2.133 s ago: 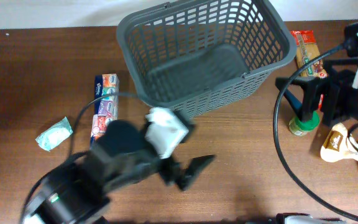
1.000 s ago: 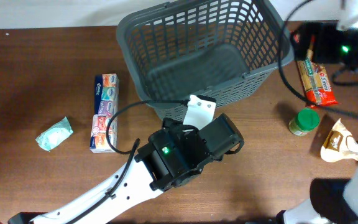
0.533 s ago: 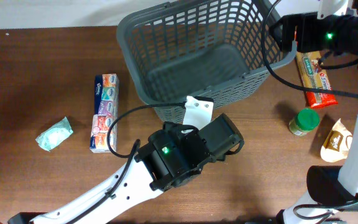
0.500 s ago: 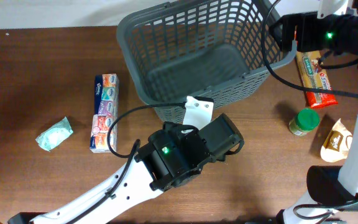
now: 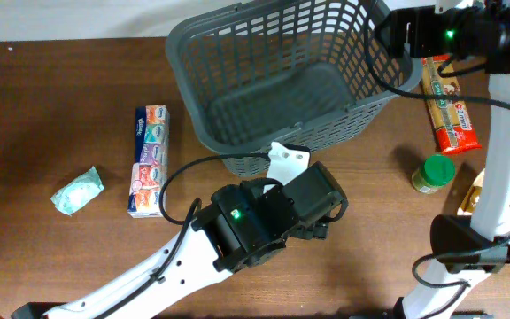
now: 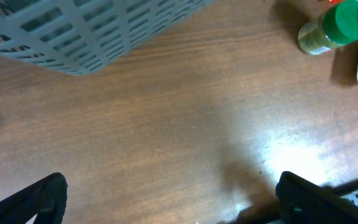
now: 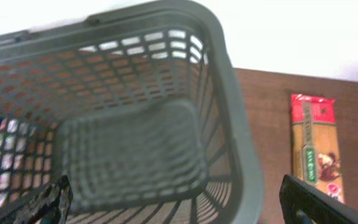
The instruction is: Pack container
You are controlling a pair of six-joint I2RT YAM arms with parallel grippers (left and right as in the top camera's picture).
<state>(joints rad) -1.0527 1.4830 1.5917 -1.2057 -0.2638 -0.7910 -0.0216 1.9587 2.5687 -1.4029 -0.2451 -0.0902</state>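
- Left pincer (image 6: 173,200): jaws spread wide, holding nothing, over bare worktop (image 6: 166,124). The basket lies just beyond it, towards the far edge.
- Tissue pack (image 5: 149,159): near the left edge, well apart from both pincers. Its print is too small to read.
- Basket (image 5: 326,133): empty, at the far edge, centre to right. Its long axis runs roughly left to right, slightly skewed.
- Right pincer (image 7: 179,202): jaws wide, empty, above the basket's far right corner.
- Pasta packet (image 5: 450,106): beside the basket's right end, nearer the right arm. Its label is only partly readable.
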